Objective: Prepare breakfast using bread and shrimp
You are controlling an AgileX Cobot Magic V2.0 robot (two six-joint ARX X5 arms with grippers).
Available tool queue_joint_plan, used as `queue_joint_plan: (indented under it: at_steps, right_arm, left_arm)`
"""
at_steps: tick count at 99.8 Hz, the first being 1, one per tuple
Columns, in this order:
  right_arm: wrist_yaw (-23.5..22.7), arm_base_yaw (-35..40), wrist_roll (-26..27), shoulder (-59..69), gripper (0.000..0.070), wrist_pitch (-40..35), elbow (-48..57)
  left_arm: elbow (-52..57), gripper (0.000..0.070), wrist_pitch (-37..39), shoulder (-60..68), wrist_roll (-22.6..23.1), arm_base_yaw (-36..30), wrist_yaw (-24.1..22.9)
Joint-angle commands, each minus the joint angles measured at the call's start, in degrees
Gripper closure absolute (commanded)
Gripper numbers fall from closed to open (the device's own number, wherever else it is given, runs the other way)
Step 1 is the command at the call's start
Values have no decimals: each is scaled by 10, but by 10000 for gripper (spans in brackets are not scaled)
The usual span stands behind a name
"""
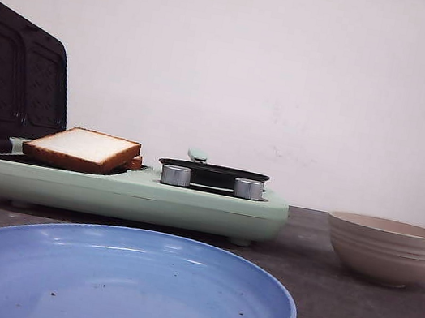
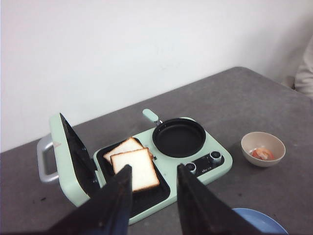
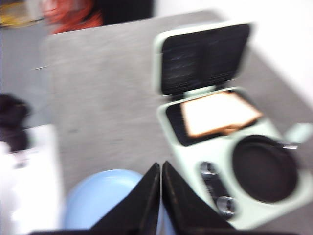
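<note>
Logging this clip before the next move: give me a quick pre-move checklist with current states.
1. Sandwich maker lid open: ok.
2. Bread on the grill plate, two slices overlapping: ok.
3. Shrimp in the beige bowl, not yet on the bread: ok, waiting.
4. Left gripper jaws open and empty, above the bread: ok.
5. Right gripper jaws shut, nothing between them; view blurred: ok.
6. Blue plate empty for serving: ok.
7. Heating on or off: cannot tell.

Glossy blue plate (image 1: pixel 117 278), matt ribbed beige bowl (image 1: pixel 386 250), smooth mint plastic cooker (image 1: pixel 131 191) with shiny metal knobs (image 1: pixel 176 175).
</note>
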Motion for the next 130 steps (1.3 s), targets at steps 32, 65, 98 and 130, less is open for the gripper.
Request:
queue_joint_plan:
  at_steps: [32, 65, 98, 130]
  right_arm:
    - [231, -35, 93, -388, 700, 283, -426]
    - [317, -35, 127, -589, 700, 278, -582]
    - [317, -35, 146, -605, 700, 278, -613]
    - [317, -35, 155, -605, 700, 292, -613]
  left_arm:
    - [-143, 597, 85, -30, -57, -3, 43]
    - [-426, 604, 275, -173, -167, -3, 18]
    - [-496, 700, 355, -298, -195, -3, -124]
    - [-496, 700, 445, -257, -196, -2, -280]
